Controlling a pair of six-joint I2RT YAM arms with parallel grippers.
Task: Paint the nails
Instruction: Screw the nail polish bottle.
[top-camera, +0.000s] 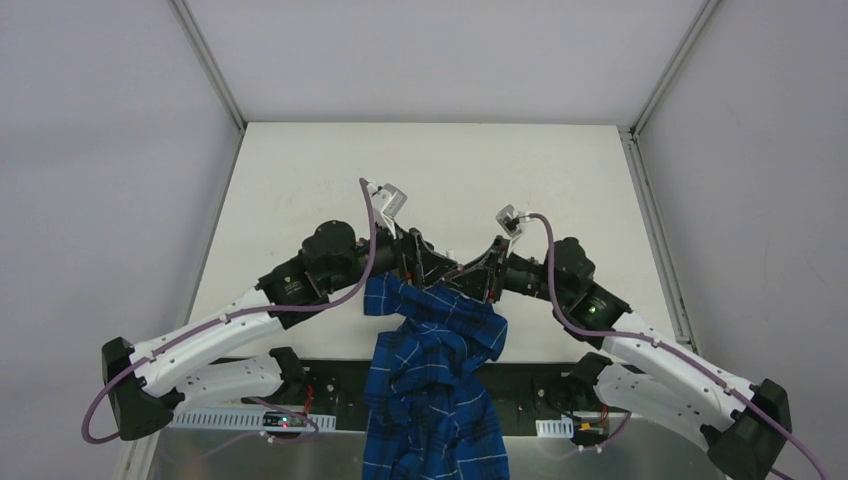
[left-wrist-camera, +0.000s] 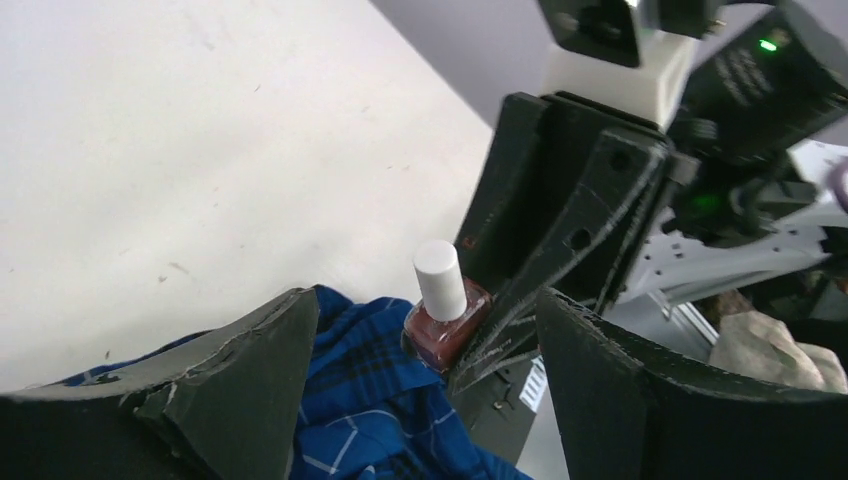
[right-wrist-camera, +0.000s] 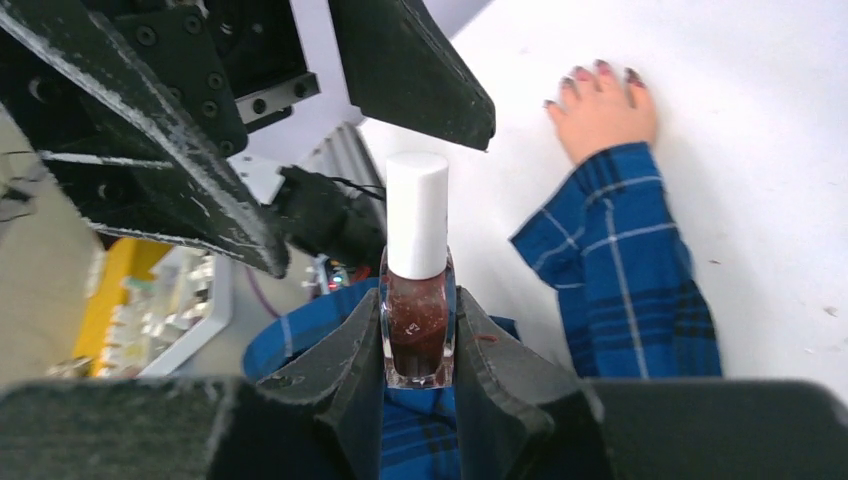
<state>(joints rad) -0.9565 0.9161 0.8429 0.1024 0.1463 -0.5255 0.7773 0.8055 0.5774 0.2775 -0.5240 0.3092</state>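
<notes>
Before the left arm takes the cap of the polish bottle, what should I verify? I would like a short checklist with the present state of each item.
1. Polish bottle clamped upright between the right fingers: ok.
2. White cap on the bottle: ok.
3. Left fingers open wider than the cap: ok.
4. Left fingers touching the cap: not ok, it sits ahead of them, untouched.
5. Hand flat on the table, apart from the bottle: ok.
6. Nails fully coated: cannot tell.
</notes>
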